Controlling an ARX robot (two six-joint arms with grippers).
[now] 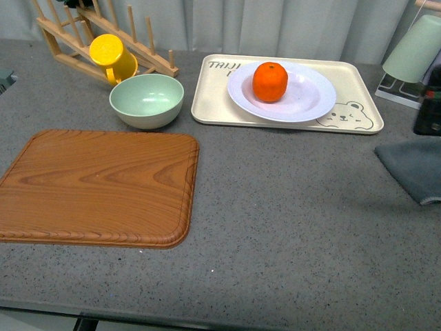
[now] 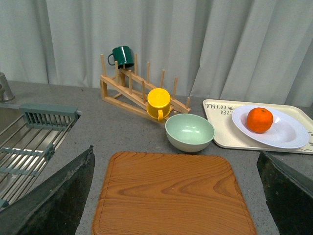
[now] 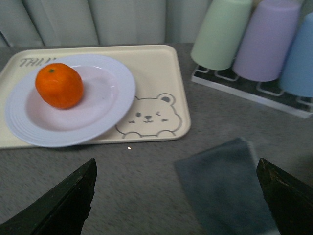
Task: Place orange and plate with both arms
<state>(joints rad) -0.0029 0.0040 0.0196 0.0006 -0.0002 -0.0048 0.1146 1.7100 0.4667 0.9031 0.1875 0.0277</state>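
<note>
The orange (image 1: pixel 270 81) rests in the pale lavender plate (image 1: pixel 310 103), which sits on the beige bear tray (image 1: pixel 358 117) at the back of the counter. Both show in the left wrist view, orange (image 2: pixel 259 120) on plate (image 2: pixel 288 134), and in the right wrist view, orange (image 3: pixel 58 85) on plate (image 3: pixel 105 98). Of the arms, only the right partly appears in the front view. My left gripper (image 2: pixel 178 205) hangs open above the wooden board (image 2: pixel 171 196), well short of the tray. Open too, my right gripper (image 3: pixel 178 200) hovers over the counter near a grey cloth (image 3: pixel 225 191), in front of the tray.
A mint-green bowl (image 1: pixel 147 100) stands left of the tray, with a yellow mug (image 1: pixel 112 57) on a wooden rack (image 1: pixel 83 34) behind it. The wooden board (image 1: pixel 96 186) fills the front left. A grey cloth (image 1: pixel 413 169) and upturned cups (image 3: pixel 264 39) sit at the right; a sink (image 2: pixel 24 142) lies far left.
</note>
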